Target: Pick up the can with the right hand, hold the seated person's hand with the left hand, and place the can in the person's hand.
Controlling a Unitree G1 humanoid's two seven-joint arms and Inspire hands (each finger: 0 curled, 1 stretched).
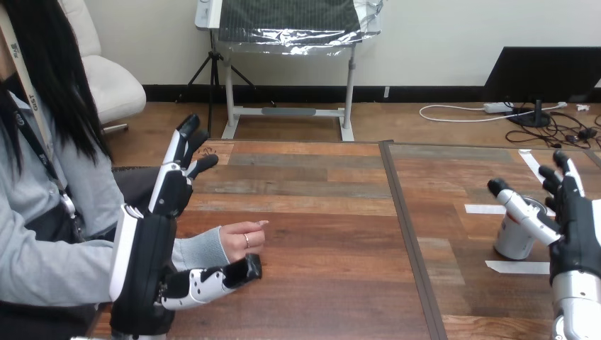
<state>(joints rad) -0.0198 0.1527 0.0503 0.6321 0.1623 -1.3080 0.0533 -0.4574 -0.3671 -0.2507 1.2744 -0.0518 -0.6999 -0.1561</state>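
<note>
A silver can [516,239] stands upright on the right part of the table, among strips of white tape. My right hand [575,234] is raised just right of it, open, its thumb reaching over the can's top and its fingers pointing forward; it does not grip the can. The person's hand [243,239] lies on the table at the left, loosely curled, grey sleeve to the wrist. My left hand [152,241] is open in the air, nearer me than that forearm: fingers [186,152] slant up and forward, and the thumb [220,278] stretches out in front of the wrist, not curled round it.
A dark seam [411,241] runs front to back between two wooden table tops. White tape strips [517,267] lie near the can. The person sits at the table's left side, torso close to my left arm.
</note>
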